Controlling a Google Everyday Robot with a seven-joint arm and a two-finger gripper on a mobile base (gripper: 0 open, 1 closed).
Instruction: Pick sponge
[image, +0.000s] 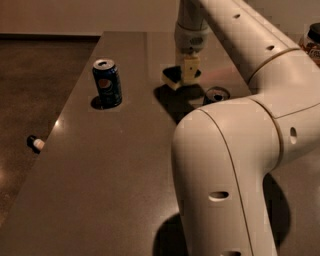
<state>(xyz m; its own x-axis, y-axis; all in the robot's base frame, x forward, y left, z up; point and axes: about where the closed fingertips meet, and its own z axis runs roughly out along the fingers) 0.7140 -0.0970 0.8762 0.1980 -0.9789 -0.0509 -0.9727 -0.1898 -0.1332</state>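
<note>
- My gripper (190, 75) hangs pointing straight down.
- My wrist (191, 30) stands upright directly above it.
- My forearm (260, 45) slants back and to the right of it, down to my big bent elbow joint (225, 175).

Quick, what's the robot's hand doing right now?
Gripper: closing on the sponge, low over the far part of the table.
</note>
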